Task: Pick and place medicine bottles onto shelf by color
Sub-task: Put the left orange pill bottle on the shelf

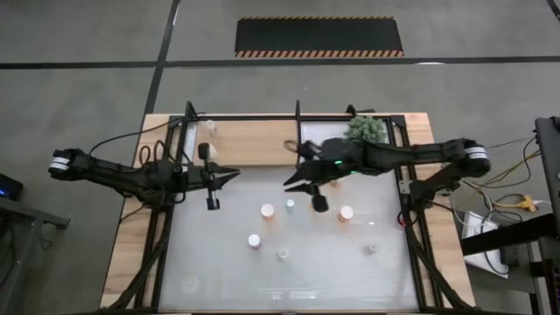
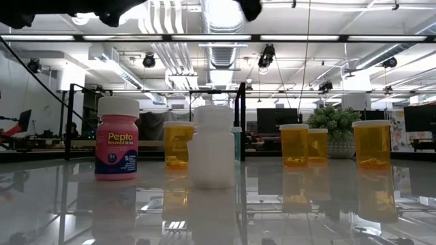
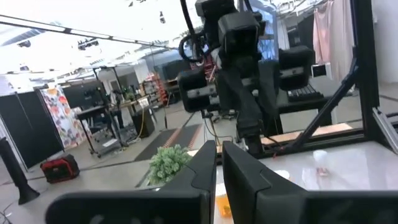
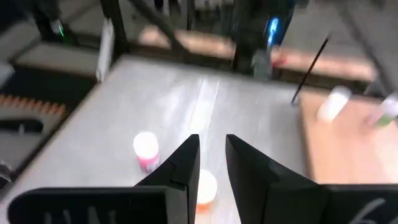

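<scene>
- Two small pale-capped medicine bottles (image 1: 204,130) are seen on the light-brown wooden shelf (image 1: 254,140); about six remain on the white table (image 1: 219,262).
- The left claw (image 1: 234,175) is pressed together, empty.
- The right claw (image 1: 290,185), slightly parted, grips nothing above an orange bottle (image 4: 205,187).

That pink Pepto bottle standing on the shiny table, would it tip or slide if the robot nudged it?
The Pepto bottle stands upright, taller than wide, so a high nudge would probably tip it. The table looks glossy, so a low push likely slides it. On its side, being round, it may roll.
</scene>
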`<state>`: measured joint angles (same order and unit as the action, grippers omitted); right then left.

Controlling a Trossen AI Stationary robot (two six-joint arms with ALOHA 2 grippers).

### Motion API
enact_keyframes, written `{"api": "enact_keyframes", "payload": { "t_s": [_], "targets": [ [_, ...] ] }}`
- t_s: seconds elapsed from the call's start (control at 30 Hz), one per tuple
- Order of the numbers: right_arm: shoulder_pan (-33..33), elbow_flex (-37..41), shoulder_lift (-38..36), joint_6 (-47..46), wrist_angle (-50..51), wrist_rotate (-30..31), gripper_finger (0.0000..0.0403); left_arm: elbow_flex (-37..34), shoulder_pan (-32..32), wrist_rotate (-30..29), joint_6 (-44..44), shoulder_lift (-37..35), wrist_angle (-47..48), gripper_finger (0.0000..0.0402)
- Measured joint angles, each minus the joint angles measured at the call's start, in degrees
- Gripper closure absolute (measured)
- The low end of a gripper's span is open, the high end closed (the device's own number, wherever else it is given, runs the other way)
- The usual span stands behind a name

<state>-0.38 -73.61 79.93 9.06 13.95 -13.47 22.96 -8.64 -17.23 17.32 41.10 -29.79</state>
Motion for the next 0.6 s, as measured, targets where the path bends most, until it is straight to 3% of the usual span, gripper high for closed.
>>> {"api": "enact_keyframes", "payload": {
  "t_s": [0.27, 0.6],
  "targets": [
    [0.0, -11.1, 12.1, 1.0, 9.4, 0.2, 0.0335, -2.7, 0.0, 0.3, -0.2, -2.3, -0.9, 0.0391],
    [2.1, -16.6, 19.7, 4.7, 13.2, 8.1, 0.0335, -3.0, -0.1, 0.8, -6.5, -4.9, -3.7, 0.0391]
  ]
}}
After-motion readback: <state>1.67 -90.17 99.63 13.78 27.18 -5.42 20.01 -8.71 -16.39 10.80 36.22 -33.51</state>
